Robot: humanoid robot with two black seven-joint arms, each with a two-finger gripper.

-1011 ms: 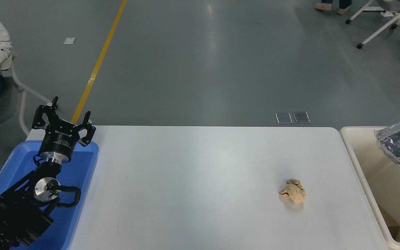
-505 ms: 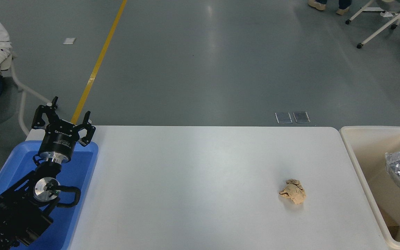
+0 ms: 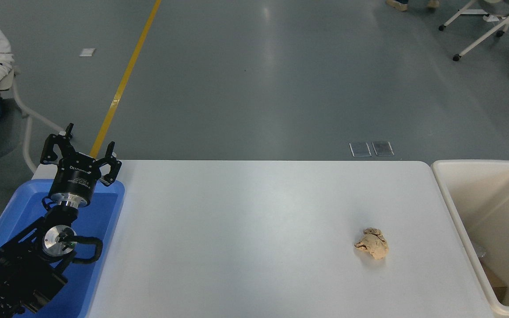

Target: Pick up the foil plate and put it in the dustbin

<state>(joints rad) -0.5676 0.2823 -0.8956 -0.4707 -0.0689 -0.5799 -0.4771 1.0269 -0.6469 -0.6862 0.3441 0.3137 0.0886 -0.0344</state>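
left gripper [image 3: 81, 152], matte black with hinged metal fingers, is sitting parked over the far end of the blue tray [image 3: 97, 229], its fingers spread apart with nothing between them. the right gripper is not showing anywhere in this view. the blue tray is a shallow, smooth plastic rectangle lying on the worktop's [image 3: 245, 221] left side, and the left arm is covering much of it, so its contents cannot be told. right of the tray, well across the smooth white worktop, a small crumpled tan paper ball [image 3: 372, 243] is lying alone, creased and lumpy. further right, just beside the worktop's edge, the dustbin [image 3: 453, 207] is standing: cream plastic, rectangular, with a thick rounded rim and deep smooth walls. the foil plate is not visible; only a brownish scrap and a bit of clear plastic are showing at the dustbin's bottom, near its closest corner.
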